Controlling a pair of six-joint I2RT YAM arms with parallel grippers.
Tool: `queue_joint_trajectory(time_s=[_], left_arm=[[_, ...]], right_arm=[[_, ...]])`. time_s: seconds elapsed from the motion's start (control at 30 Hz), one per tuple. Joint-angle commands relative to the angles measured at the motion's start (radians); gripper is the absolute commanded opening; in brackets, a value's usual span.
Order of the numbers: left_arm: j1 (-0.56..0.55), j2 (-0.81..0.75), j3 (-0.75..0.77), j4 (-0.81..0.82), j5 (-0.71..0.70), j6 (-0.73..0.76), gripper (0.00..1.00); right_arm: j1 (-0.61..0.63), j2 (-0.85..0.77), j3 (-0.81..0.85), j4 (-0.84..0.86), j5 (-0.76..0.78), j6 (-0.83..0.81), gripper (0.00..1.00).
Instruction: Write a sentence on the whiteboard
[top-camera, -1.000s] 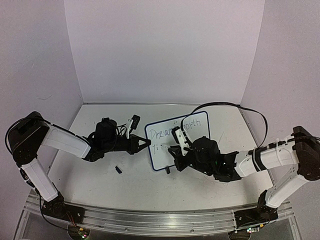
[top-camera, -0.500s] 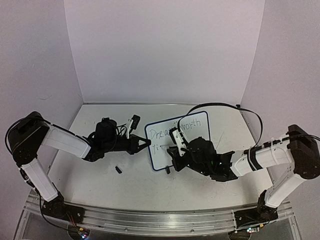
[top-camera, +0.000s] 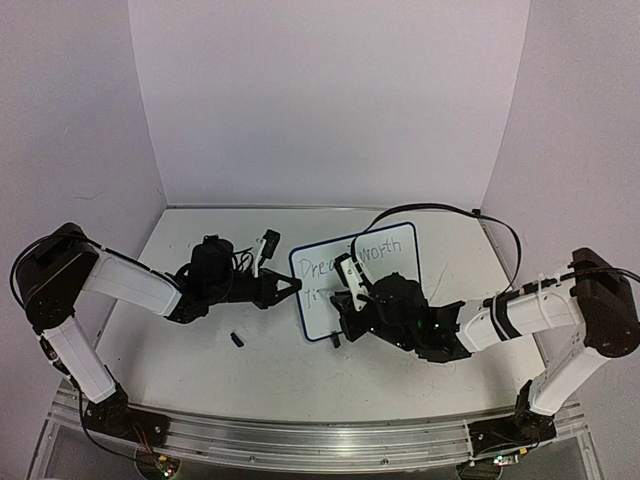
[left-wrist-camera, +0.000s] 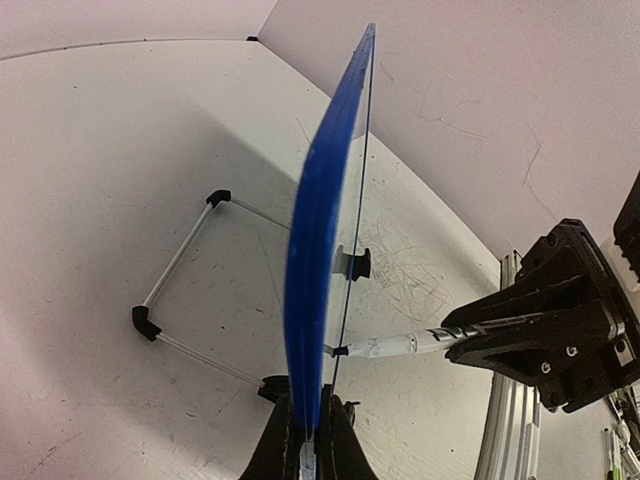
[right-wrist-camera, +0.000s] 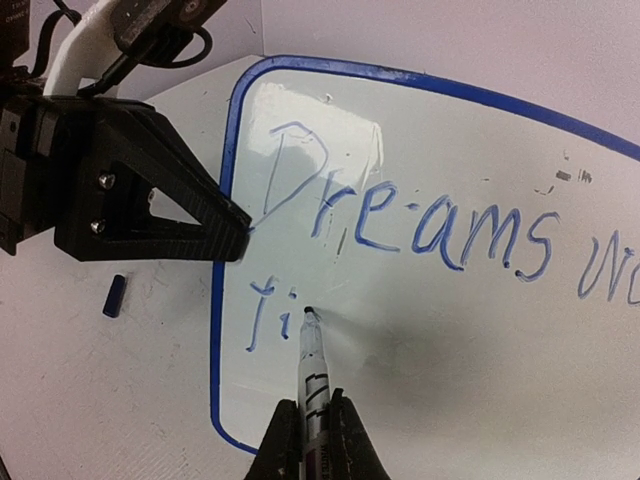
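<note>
Two jaws: left pinches the whiteboard rim, right's marker touches it.

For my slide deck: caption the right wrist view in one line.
Right gripper holds a marker to the whiteboard under "Dreams", left gripper clamping its rim.
</note>
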Motion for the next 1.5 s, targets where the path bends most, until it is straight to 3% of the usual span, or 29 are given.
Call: queue_joint_trajectory(time_s=[0.0,0.5,1.47], left_arm=[[0.002,-0.019,0.008,-0.016,-0.032,0.038,0.0],[0.002,-0.017,0.013,-0.017,-0.03,0.036,0.0],[0.002,-0.026,0.006,-0.016,-0.03,0.036,0.0]], right_arm=[[0.002,0.013,0.034,-0.007,0.001,0.0,0.0],[0.002,-0.018,-0.023,-0.042,-0.018,0.047,0.0],[0.001,0.0,0.046,-0.009,0.091,0.023,0.0]])
